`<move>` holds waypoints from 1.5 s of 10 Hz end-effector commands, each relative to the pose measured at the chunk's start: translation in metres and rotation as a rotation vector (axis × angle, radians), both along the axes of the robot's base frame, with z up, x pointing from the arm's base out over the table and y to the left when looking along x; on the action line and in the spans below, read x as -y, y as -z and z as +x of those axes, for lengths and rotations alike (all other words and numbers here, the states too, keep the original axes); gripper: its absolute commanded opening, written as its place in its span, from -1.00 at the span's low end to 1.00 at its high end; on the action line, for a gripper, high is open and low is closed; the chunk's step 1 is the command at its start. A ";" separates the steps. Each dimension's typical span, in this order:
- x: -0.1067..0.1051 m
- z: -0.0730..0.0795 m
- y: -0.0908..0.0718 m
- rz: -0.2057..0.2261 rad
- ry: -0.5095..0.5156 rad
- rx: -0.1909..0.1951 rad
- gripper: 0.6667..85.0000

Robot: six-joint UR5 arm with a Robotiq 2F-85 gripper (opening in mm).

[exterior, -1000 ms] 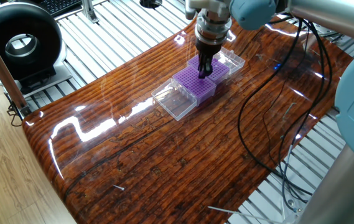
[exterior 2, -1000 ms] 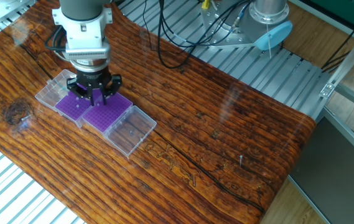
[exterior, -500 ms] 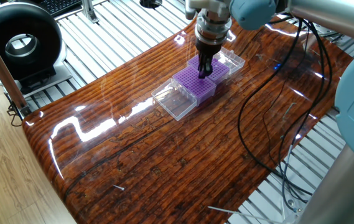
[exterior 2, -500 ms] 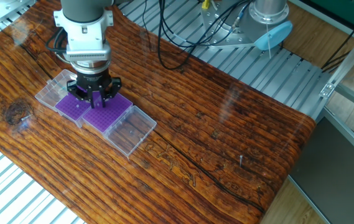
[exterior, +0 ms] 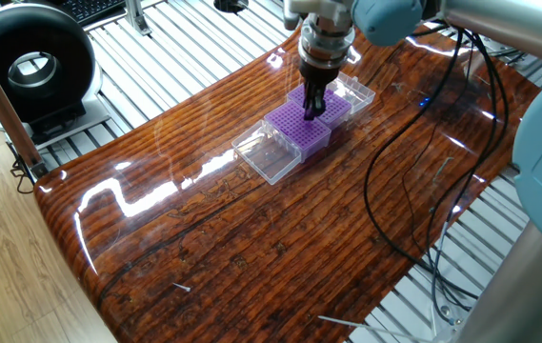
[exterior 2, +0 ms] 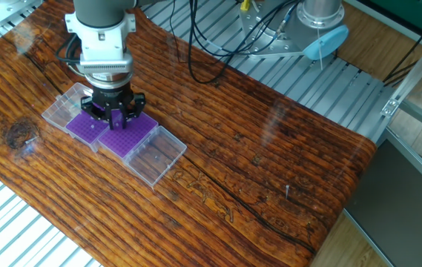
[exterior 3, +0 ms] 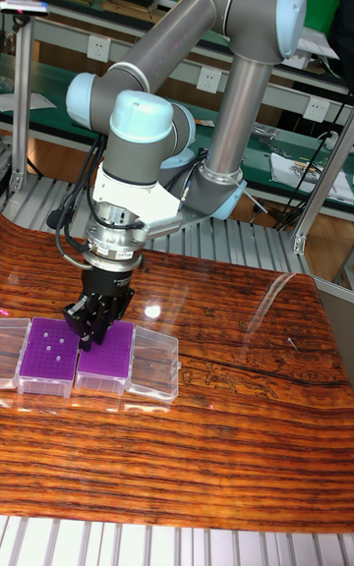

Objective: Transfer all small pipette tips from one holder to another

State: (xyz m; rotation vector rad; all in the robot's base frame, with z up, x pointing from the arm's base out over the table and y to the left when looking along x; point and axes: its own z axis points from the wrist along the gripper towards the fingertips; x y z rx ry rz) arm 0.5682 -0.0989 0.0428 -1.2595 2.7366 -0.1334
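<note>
Two purple grid racks sit side by side on the wooden table, the left rack (exterior 3: 49,358) and the right rack (exterior 3: 106,358). A few pale small pipette tips (exterior 3: 57,342) stand in the left rack. My gripper (exterior 3: 90,332) points straight down, low over the seam between the racks (exterior 2: 86,127) (exterior 2: 130,138). In the one fixed view the gripper (exterior: 313,108) is likewise above the racks (exterior: 299,131). Its fingers are drawn together. Whether a tip sits between them is too small to tell.
Each rack has a clear lid lying open flat at its outer side (exterior 2: 62,108) (exterior 2: 156,156) (exterior: 268,155). Black cables (exterior: 413,191) trail over the table's right side. Metal slat surfaces (exterior 2: 322,81) border the wooden top (exterior 2: 270,163).
The fingers are about as far apart as a second ago. The arm stays in place over the racks.
</note>
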 end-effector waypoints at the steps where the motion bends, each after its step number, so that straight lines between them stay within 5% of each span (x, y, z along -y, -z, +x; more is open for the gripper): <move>1: -0.002 0.000 0.000 0.010 0.024 0.011 -0.46; 5: -0.003 0.005 -0.001 0.027 0.033 0.025 -0.61; 8: -0.002 0.008 -0.005 0.027 0.072 0.055 -0.98; 15: 0.003 0.014 -0.007 0.006 0.102 0.077 -0.98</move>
